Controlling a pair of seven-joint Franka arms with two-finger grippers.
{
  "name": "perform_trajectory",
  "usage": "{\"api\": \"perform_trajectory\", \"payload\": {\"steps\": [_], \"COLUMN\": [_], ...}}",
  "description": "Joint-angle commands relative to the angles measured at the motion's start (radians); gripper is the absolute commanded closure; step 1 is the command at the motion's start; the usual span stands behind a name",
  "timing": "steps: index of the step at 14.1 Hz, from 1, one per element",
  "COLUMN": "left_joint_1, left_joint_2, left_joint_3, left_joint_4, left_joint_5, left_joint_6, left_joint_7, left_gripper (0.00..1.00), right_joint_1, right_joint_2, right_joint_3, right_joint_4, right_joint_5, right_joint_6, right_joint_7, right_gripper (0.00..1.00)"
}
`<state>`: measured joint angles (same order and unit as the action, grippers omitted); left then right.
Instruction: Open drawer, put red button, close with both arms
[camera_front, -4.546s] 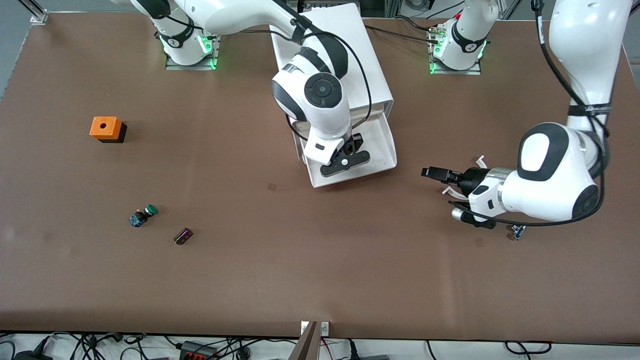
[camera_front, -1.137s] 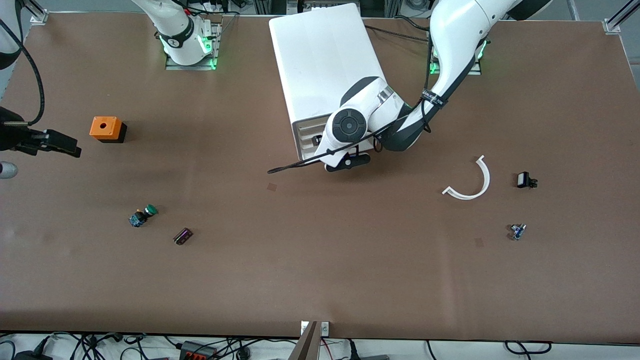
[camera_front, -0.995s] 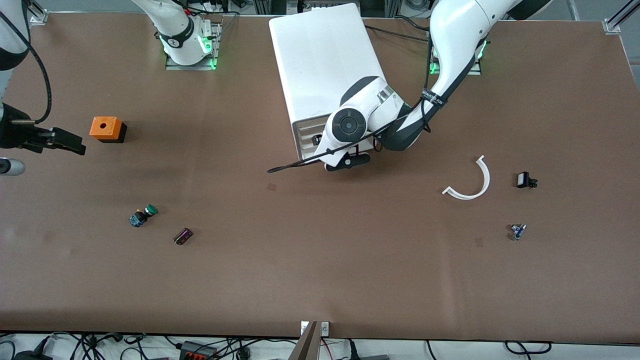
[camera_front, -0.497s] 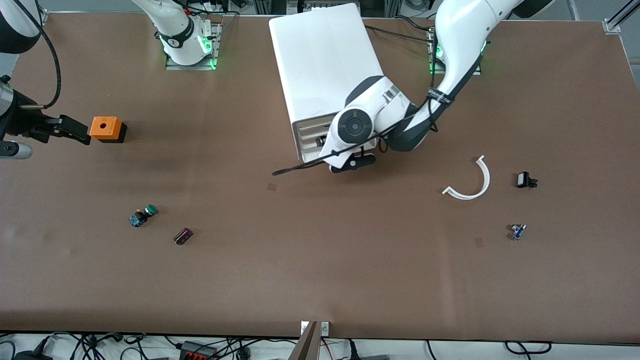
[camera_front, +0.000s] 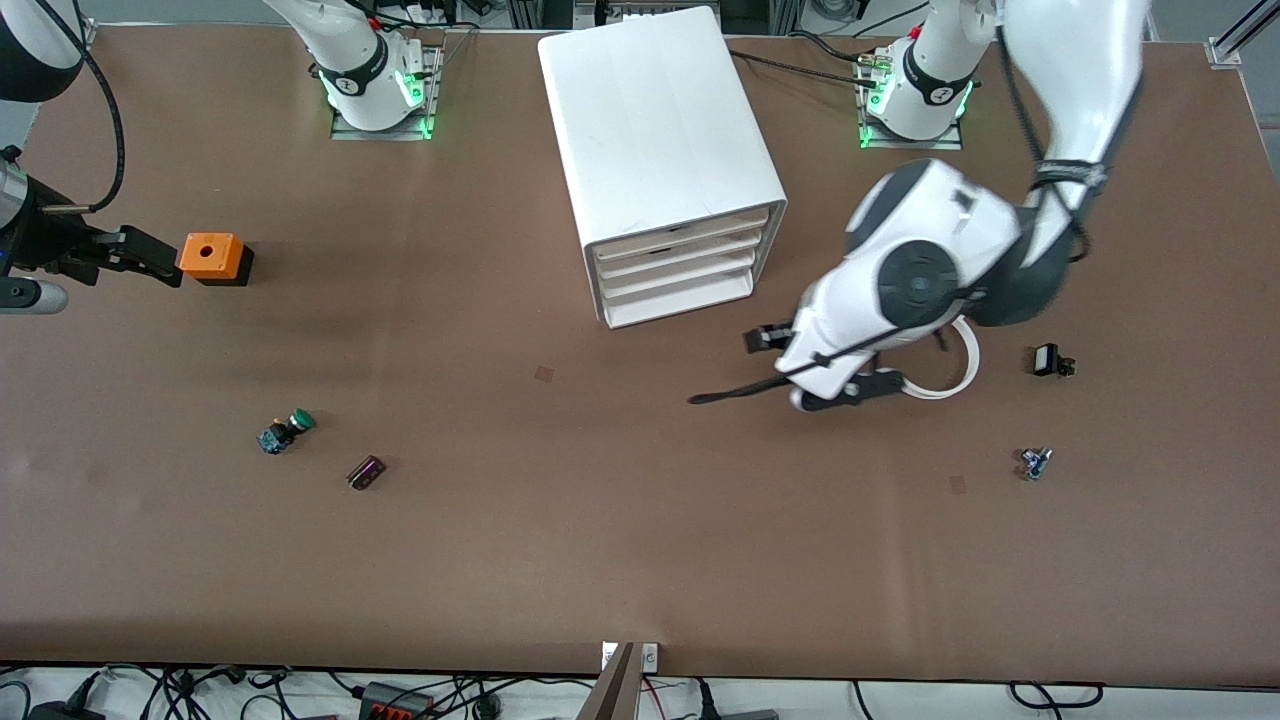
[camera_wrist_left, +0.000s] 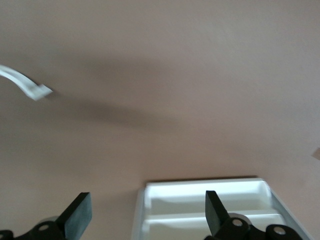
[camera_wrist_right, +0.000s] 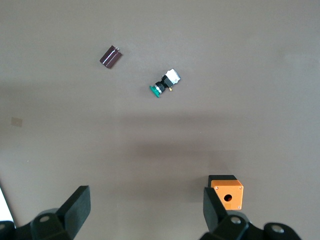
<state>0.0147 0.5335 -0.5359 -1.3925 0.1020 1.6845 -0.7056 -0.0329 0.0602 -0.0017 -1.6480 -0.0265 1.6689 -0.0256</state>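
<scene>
The white cabinet (camera_front: 650, 110) stands at mid table between the arms' bases. Its stacked drawer fronts (camera_front: 680, 268) all sit flush and shut; they also show in the left wrist view (camera_wrist_left: 210, 205). The red button is out of view. My left gripper (camera_front: 808, 368) is open and empty, over bare table between the cabinet and a white curved strip (camera_front: 962, 372); its fingers (camera_wrist_left: 76, 216) stand wide apart. My right gripper (camera_front: 160, 268) is open and empty, over the table beside the orange box (camera_front: 212, 256), toward the right arm's end.
A green-capped button (camera_front: 288, 430) and a small dark part (camera_front: 366, 472) lie nearer the front camera than the orange box; both show in the right wrist view, the button (camera_wrist_right: 164, 83) and the part (camera_wrist_right: 110, 55). A small black part (camera_front: 1048, 360) and a small blue part (camera_front: 1033, 462) lie near the strip.
The drawer, open at first, is now shut. The left gripper has drawn away from the cabinet front toward the curved strip. The right gripper has swung away from the drawer to beside the orange box.
</scene>
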Motion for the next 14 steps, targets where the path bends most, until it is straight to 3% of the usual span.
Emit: {"api": "perform_trajectory", "payload": {"steps": [1, 4, 6, 10, 14], "left_joint_1": [0.094, 0.188, 0.182, 0.117, 0.027], "left_joint_2": [-0.041, -0.095, -0.160, -0.328, -0.507], "left_joint_3": [-0.013, -0.001, 0.036, 0.300, 0.456], "left_joint_4": [0.052, 0.056, 0.055, -0.041, -0.258], "left_joint_5": [0.086, 0.090, 0.076, -0.072, -0.091], "left_joint_6": [-0.119, -0.152, -0.147, -0.160, -0.146], "left_joint_7": [0.241, 0.452, 0.533, 0.834, 0.899], "left_gripper": [0.00, 0.00, 0.00, 0.00, 0.00], "right_joint_1": [0.004, 0.004, 0.005, 0.005, 0.005], "right_joint_2": [-0.020, -0.019, -0.020, -0.019, -0.020], "right_joint_3": [-0.004, -0.004, -0.004, -0.004, -0.004], "right_joint_4": [-0.022, -0.022, -0.022, -0.022, -0.022], "right_joint_5": [-0.007, -0.004, -0.007, -0.012, -0.012], "right_joint_6": [0.006, 0.006, 0.009, 0.012, 0.018], "right_joint_7": [0.000, 0.000, -0.002, -0.007, -0.002], "right_gripper": [0.00, 0.00, 0.00, 0.00, 0.00]}}
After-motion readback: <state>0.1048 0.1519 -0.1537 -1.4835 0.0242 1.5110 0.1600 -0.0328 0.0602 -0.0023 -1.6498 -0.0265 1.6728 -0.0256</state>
